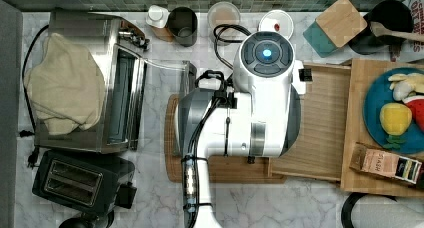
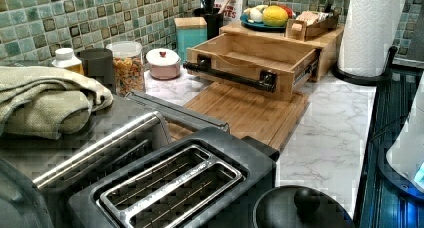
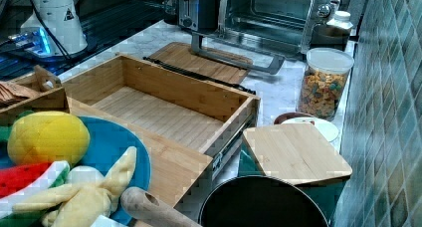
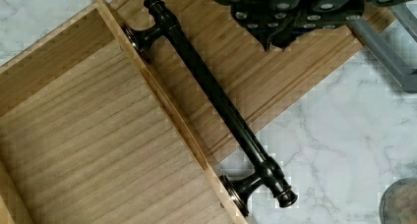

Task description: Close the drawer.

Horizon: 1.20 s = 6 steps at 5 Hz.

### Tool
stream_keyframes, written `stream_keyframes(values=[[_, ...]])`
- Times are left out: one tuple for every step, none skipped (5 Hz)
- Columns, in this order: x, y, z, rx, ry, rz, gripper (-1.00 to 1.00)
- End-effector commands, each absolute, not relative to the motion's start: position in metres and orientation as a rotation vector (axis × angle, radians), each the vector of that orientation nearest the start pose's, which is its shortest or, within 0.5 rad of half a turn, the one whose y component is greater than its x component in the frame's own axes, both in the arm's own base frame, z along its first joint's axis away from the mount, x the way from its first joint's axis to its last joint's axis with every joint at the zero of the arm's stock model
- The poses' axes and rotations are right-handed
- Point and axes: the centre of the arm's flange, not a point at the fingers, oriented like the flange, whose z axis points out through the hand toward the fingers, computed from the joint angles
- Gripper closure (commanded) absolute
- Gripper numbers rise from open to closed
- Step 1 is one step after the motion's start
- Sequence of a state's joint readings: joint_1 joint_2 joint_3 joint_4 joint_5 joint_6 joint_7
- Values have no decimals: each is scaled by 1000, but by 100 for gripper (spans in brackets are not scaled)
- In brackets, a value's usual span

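Observation:
The drawer (image 2: 250,58) stands pulled out of a light wooden cabinet (image 2: 325,38), its bare grained floor (image 3: 159,115) empty. A black bar handle (image 4: 216,101) runs along its front wall (image 4: 162,101). In the top view my white arm (image 1: 250,113) covers the drawer's front, and only part of the drawer floor (image 1: 320,123) shows. My gripper (image 4: 275,32) hangs over the darker cutting board (image 4: 255,81), just outside the handle and not touching it.
The cutting board (image 2: 245,113) lies on the marble counter in front of the drawer. A toaster oven (image 1: 120,103) with its door down, a toaster (image 1: 75,180), a cereal jar (image 2: 127,65), a teal box (image 1: 340,20), and a blue plate (image 1: 375,113) on the cabinet surround it.

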<state>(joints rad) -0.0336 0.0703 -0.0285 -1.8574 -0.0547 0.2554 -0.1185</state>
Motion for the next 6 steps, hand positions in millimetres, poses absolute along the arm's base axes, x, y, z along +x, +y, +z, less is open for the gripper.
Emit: stream_keyframes(values=[[568, -46, 470, -3020, 1137, 128, 100], [573, -13, 452, -3107, 1042, 116, 100], [578, -12, 424, -3098, 837, 172, 100], [578, -5, 392, -3148, 735, 126, 100], [584, 0, 369, -3160, 721, 177, 100], [584, 4, 347, -3183, 653, 144, 100]])
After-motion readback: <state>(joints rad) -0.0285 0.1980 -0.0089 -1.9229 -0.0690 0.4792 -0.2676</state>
